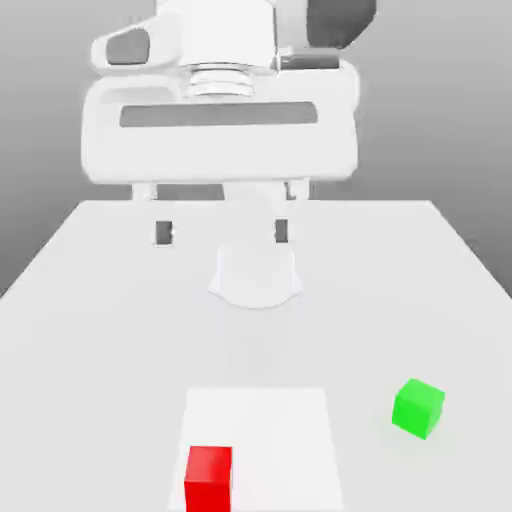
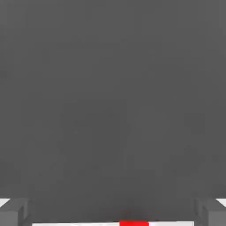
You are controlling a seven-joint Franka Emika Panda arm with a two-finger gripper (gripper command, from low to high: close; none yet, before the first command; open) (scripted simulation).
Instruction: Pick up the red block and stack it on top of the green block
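The gripper (image 1: 222,232) is held wide open and empty above the white table (image 1: 100,300), while the red block (image 1: 209,478) is seen near the front edge, well apart from the green block (image 1: 418,407) on the exterior view's right.

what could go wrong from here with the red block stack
1. The open gripper hangs well above and behind the red block; a misaligned descent could knock it.
2. The green block sits turned at an angle to the red one, so the stack may land skewed.

table (image 1: 90,300): plain white, flat | backdrop (image 1: 450,100): smooth grey gradient | light: soft, even
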